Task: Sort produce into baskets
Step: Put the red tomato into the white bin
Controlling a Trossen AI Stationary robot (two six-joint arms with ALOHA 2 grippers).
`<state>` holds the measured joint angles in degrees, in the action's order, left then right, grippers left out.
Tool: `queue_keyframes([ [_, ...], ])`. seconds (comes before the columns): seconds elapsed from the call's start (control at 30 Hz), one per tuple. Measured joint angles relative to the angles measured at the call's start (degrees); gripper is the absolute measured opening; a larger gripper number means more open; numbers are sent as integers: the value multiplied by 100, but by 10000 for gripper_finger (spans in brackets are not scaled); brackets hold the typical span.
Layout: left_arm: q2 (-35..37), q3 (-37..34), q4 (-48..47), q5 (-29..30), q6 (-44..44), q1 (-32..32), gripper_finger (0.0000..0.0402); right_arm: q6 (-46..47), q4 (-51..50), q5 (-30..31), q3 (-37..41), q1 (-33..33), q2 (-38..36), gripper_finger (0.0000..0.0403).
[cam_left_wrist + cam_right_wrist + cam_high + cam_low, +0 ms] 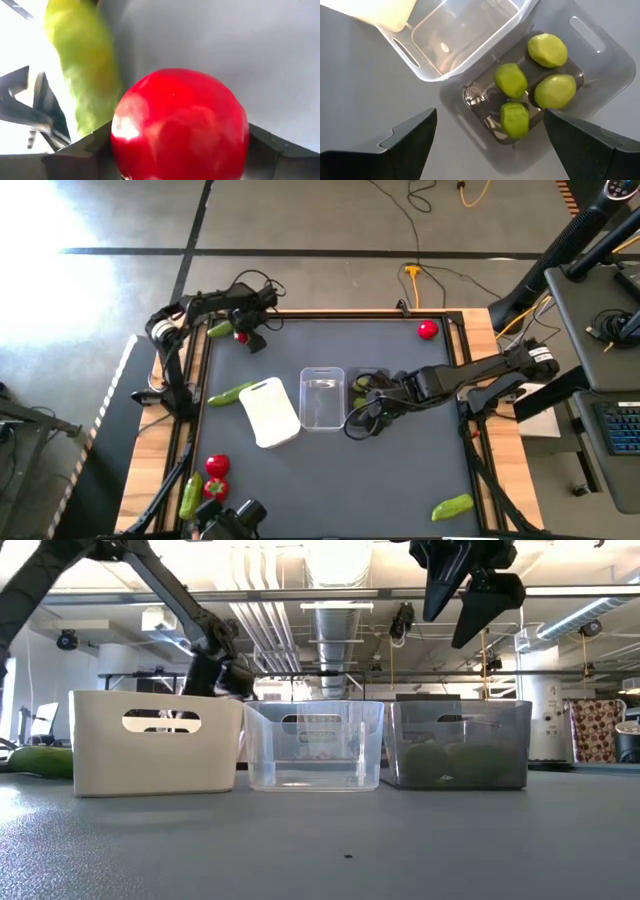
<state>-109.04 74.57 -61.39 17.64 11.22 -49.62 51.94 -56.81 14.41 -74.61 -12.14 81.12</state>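
Filling most of the left wrist view, a red tomato (179, 125) sits between the left gripper's (177, 150) dark fingers (75, 155), which close against its two sides, so the pincer is pinching it. Just beside that tomato lies a green cucumber (85, 65), seen from above at the table's far left corner (220, 330), where the left gripper (243, 336) works. Over at the middle of the dark table (390, 480), three baskets stand in a row, sides touching or nearly so: the white basket (269, 412), tilted a little out of line, then the clear basket (322, 398), then the smoky grey basket (366, 385). The right gripper (490, 145) hangs above the grey one with its fingers (405, 137) spread wide and nothing between them; from the low view it hovers clear of the rim (470, 585). Four limes (547, 49) rest in the bottom of the grey basket, clustered close together. Loose produce remains on the table: a second tomato (428, 330) near the far right corner, another cucumber (230, 393) just left of the white basket, two tomatoes (217, 466) with a cucumber (190, 496) beside them at the near left, and one more cucumber (452, 506) at the near right.
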Motion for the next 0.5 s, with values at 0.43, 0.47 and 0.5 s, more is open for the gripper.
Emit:
queue_keyframes([
  [0.43, 2647, -459, -838, -685, -2510, 2698, 270, -1107, 6, 319, 2, 15, 0, 357],
  [0.47, 2808, -533, -862, -689, -2853, 3071, 270, -1205, 8, 363, 2, 15, 0, 357],
  [0.5, 2942, -585, -889, -726, -3213, 3438, 271, -1325, 7, 372, 2, 15, 0, 357],
])
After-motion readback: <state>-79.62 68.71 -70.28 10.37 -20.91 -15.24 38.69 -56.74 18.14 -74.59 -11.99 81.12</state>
